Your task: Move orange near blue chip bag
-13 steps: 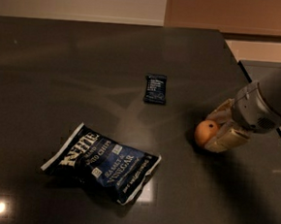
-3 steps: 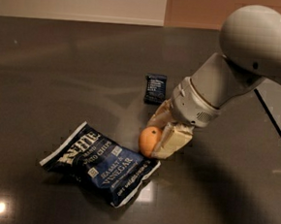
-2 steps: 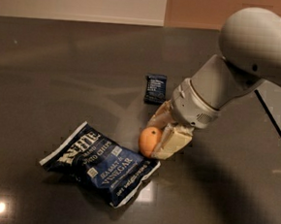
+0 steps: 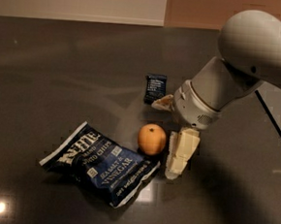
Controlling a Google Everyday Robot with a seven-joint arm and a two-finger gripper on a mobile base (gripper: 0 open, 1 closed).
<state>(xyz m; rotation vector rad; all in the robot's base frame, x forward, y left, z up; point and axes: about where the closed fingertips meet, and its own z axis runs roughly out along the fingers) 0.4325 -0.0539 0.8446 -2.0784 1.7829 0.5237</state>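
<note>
The orange [image 4: 152,139] rests on the dark table [image 4: 61,69], touching or almost touching the right upper edge of the blue chip bag [image 4: 102,163], which lies flat with its white lettering up. My gripper [image 4: 171,128] is just right of the orange, low over the table and open. One pale finger [image 4: 181,153] stands beside the orange at its right, the other finger [image 4: 162,102] is further back near the small wrapper. Neither finger presses on the orange.
A small dark blue snack-bar wrapper [image 4: 155,87] lies behind the orange, close to the far finger. My thick grey arm [image 4: 251,59] fills the upper right. The table's right edge [image 4: 275,124] runs behind the arm. A wall [image 4: 81,2] lies beyond the far edge.
The orange came from the table's right side to the chip bag in my gripper. In the last second the fingers have spread apart and the orange now sits free on the table.
</note>
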